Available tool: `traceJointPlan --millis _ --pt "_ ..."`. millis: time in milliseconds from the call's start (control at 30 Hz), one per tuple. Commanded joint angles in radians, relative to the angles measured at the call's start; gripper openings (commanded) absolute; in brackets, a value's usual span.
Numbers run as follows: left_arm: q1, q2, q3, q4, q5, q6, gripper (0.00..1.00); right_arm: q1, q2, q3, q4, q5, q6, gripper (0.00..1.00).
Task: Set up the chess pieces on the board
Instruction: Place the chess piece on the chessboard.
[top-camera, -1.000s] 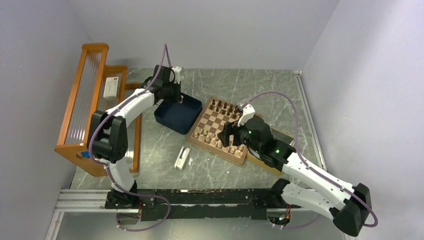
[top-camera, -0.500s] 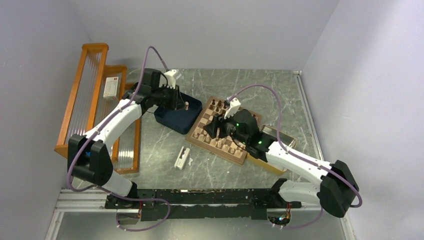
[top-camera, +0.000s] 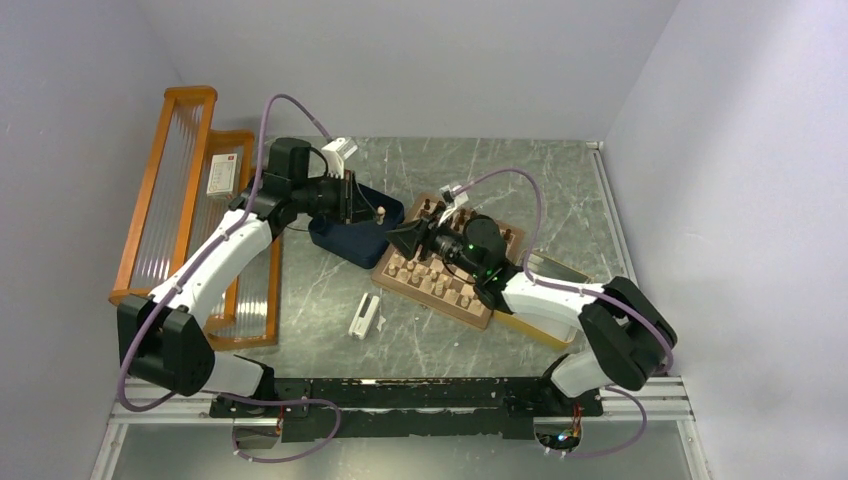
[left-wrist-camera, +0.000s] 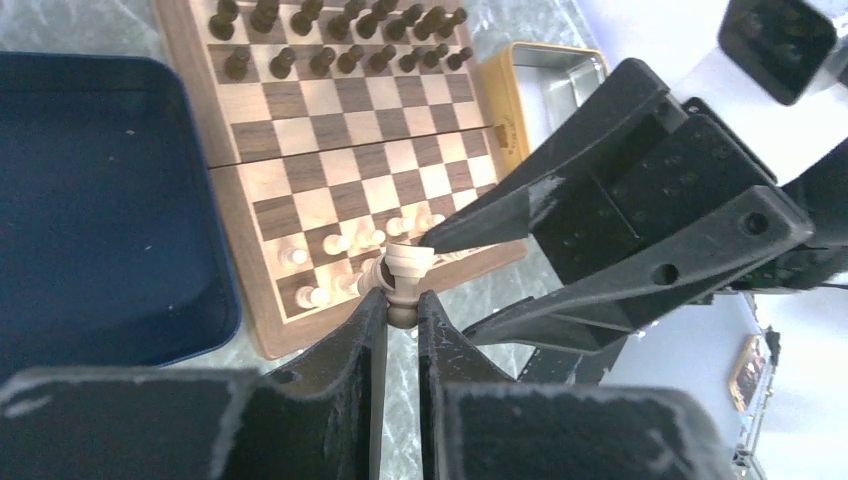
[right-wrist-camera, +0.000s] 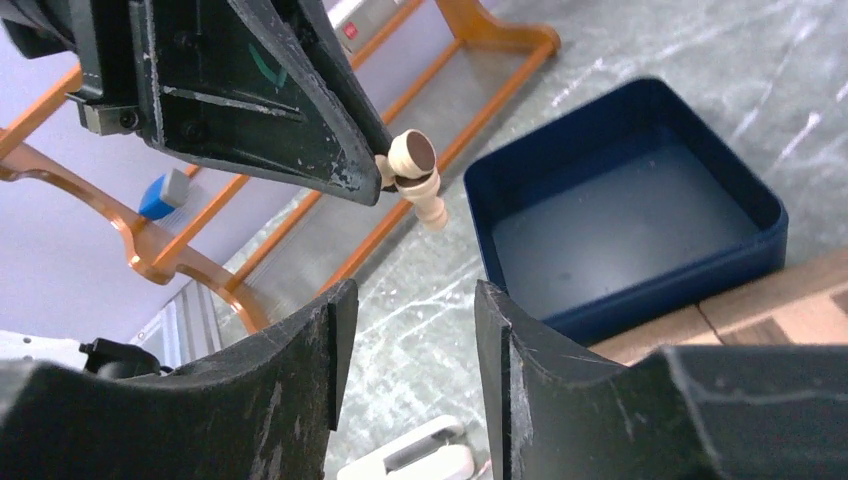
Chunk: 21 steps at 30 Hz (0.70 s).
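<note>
A pale tan chess piece (left-wrist-camera: 408, 268) is pinched by its narrow head end in my left gripper (left-wrist-camera: 402, 300), which is shut on it. In the top view the piece (top-camera: 379, 213) hangs above the near-right corner of the dark blue tray (top-camera: 350, 240), just left of the board (top-camera: 437, 258). My right gripper (top-camera: 402, 238) reaches left across the board and points at the piece. Its jaws stand open with nothing between them, and the piece (right-wrist-camera: 415, 170) floats a little beyond its fingertips (right-wrist-camera: 335, 330). Dark pieces (left-wrist-camera: 340, 40) fill the board's far rows and pale pieces (left-wrist-camera: 330, 245) the near rows.
An orange rack (top-camera: 170, 200) stands along the left wall. A white clip-like object (top-camera: 365, 316) lies on the table in front of the board. A yellow-rimmed tray (top-camera: 548, 318) sits at the board's right, partly under my right arm.
My left gripper has carried the pale piece rightward from over the blue tray toward the board. My right arm has swung left across the board to face it, its jaws narrowing.
</note>
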<state>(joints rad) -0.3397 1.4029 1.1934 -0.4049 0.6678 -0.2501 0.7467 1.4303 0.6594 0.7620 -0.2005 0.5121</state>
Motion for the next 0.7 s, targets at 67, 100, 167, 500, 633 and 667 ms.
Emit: traceJointPlan --millis 67,100,167,500,633,667 --pt "0.007 -0.049 -0.01 0.059 0.098 -0.062 0.05 -0.015 0.054 -0.06 0.415 -0.097 -0.141 0.52" --pt "0.007 -0.049 -0.011 0.058 0.103 -0.062 0.05 -0.015 0.058 -0.063 0.425 -0.096 -0.164 0.54" --pt "0.007 -0.046 -0.009 0.043 0.107 -0.053 0.05 -0.016 0.061 -0.061 0.414 -0.098 -0.225 0.57" --pt "0.007 -0.068 -0.047 0.084 0.158 -0.092 0.05 -0.015 0.038 -0.018 0.238 -0.107 -0.442 0.65" --pt "0.005 -0.082 -0.064 0.095 0.169 -0.101 0.05 -0.015 0.069 -0.017 0.286 -0.129 -0.43 0.59" --pt "0.006 -0.082 -0.068 0.094 0.169 -0.101 0.05 -0.015 0.077 -0.012 0.292 -0.136 -0.428 0.58"
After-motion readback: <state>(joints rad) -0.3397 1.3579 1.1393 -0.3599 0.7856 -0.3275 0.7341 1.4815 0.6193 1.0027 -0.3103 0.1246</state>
